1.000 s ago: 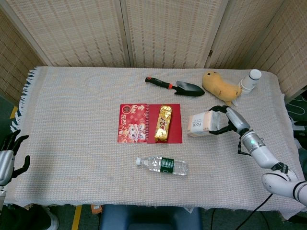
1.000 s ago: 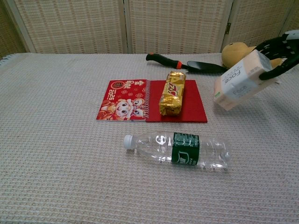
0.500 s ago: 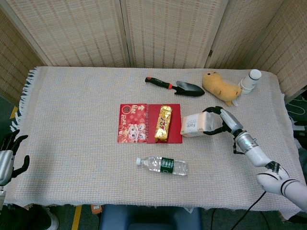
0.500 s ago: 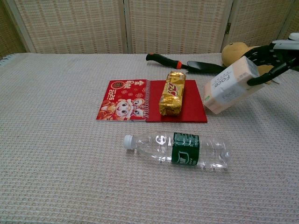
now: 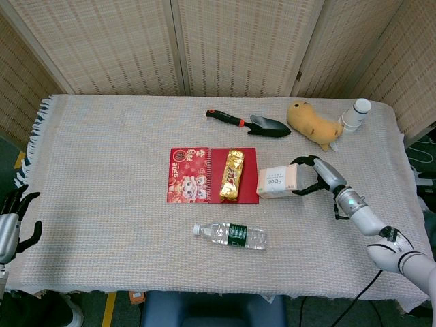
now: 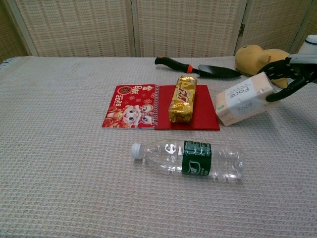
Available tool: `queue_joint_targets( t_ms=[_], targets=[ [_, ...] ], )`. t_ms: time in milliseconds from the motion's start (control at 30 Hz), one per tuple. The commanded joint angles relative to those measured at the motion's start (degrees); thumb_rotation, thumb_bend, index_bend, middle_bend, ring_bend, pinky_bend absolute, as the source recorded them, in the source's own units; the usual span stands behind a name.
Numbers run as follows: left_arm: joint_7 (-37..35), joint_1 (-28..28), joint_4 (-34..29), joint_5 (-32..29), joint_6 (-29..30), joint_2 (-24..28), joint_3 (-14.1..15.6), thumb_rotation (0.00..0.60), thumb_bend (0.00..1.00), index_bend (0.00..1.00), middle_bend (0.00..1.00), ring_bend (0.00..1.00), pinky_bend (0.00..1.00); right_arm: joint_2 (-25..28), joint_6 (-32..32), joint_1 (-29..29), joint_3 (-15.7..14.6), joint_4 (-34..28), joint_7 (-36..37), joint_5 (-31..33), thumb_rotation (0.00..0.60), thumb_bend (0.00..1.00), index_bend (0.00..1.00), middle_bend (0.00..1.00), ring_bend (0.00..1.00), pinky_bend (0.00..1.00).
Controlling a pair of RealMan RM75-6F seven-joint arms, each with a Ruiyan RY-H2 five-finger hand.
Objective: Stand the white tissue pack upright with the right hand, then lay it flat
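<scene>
The white tissue pack point(image 5: 280, 182) point(image 6: 243, 99), printed "Face", lies tilted with its left end on the cloth beside the red booklet. My right hand point(image 5: 316, 174) point(image 6: 287, 74) grips its raised right end, with dark fingers wrapped over the top and side. My left hand point(image 5: 11, 219) hangs off the table's left edge with fingers spread and nothing in it; the chest view does not show it.
A red booklet point(image 5: 194, 176) with a gold snack bar point(image 5: 232, 175) on it lies mid-table. A water bottle point(image 5: 231, 235) lies nearer the front. A trowel point(image 5: 251, 122), a yellow plush toy point(image 5: 313, 123) and a white bottle point(image 5: 354, 114) are at the back right.
My right hand has lowered the pack and tipped it toward flat. Its left end came down by the booklet's right edge.
</scene>
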Motion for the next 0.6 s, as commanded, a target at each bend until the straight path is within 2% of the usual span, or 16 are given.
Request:
queue_joint_targets(
  t_ms=[33, 333, 600],
  targets=[
    [0.22, -0.04, -0.08, 0.01, -0.07, -0.02, 0.07, 0.6, 0.49, 0.17, 0.0, 0.0, 0.27, 1.1, -2.32, 0.17, -0.76, -0.9, -4.32, 1.18, 0.6, 0.07, 0.49, 0.52, 0.39, 0.0],
    [0.69, -0.09, -0.3, -0.03, -0.19, -0.02, 0.17, 0.6, 0.49, 0.17, 0.0, 0.0, 0.27, 2.65, -6.37, -0.06, -0.85, -3.38, -12.87, 4.79, 0.6, 0.07, 0.47, 0.52, 0.36, 0.0],
    [0.88, -0.19, -0.4, 0.02, -0.41, 0.04, 0.28, 0.6, 0.49, 0.17, 0.0, 0.0, 0.27, 1.93, -8.89, 0.08, -0.51, -2.83, -21.51, 7.71, 0.6, 0.07, 0.43, 0.52, 0.34, 0.0]
  ],
)
